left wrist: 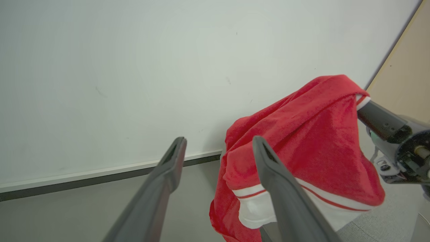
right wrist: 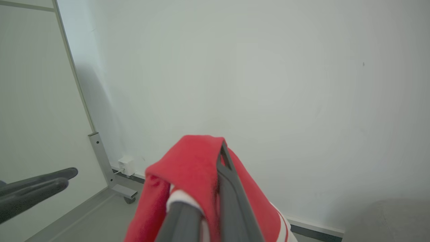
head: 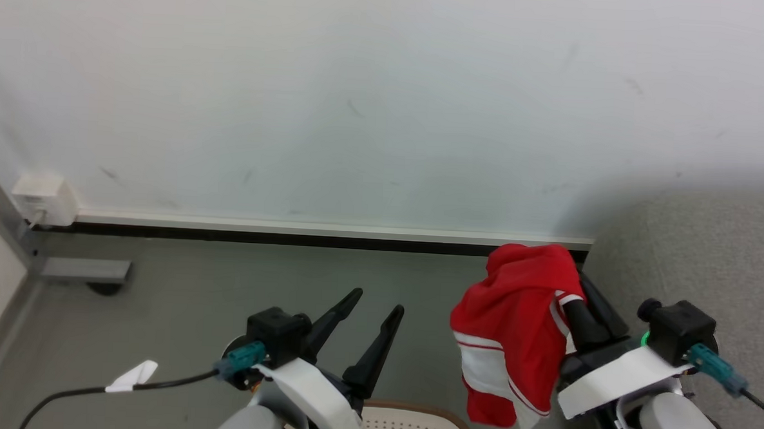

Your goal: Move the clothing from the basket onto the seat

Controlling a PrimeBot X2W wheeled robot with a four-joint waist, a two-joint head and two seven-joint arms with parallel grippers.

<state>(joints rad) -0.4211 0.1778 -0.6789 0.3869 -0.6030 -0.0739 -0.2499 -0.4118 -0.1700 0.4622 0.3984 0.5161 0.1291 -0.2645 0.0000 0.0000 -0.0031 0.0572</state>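
Right hand (head: 569, 287), lower right of the head view: fingers pressed close on a red sports garment (head: 512, 323) with white panels and thin stripes. The cloth drapes over my fingertips and hangs clear of the floor, just left of the grey sofa (head: 709, 254). Left hand (head: 377, 301), lower centre: fingers spread wide, holding nothing. The laundry basket (head: 438, 411) shows its brown rim at the bottom edge.
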